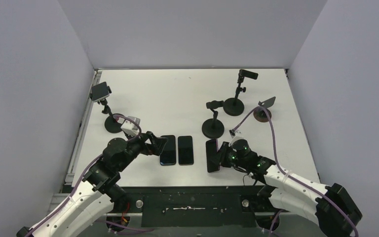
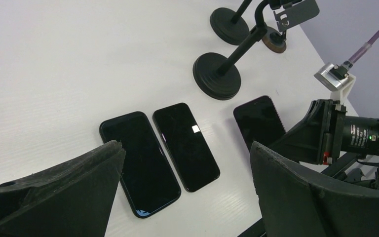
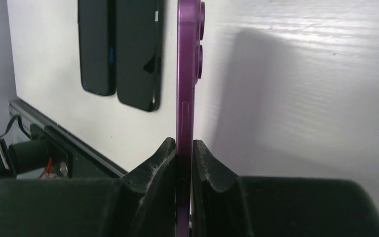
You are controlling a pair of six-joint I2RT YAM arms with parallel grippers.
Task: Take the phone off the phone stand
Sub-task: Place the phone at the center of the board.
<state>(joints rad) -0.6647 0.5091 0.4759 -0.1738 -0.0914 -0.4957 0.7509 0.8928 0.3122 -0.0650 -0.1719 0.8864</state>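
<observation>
White table (image 1: 177,94), grey walls. Right gripper (image 3: 184,148) clamped on purple phone (image 3: 186,74), clear of stand (image 1: 212,128), low beside flat phones (image 1: 168,149). Left gripper (image 2: 186,146) spread wide, empty, above those. Removal looks done; set-down, release left. Phone touching table? Can't tell.

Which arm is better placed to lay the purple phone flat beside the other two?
The right arm: its jaws pinch the purple phone on edge, beside the two flat phones. The left arm hovers near them, jaws open and empty.
</observation>
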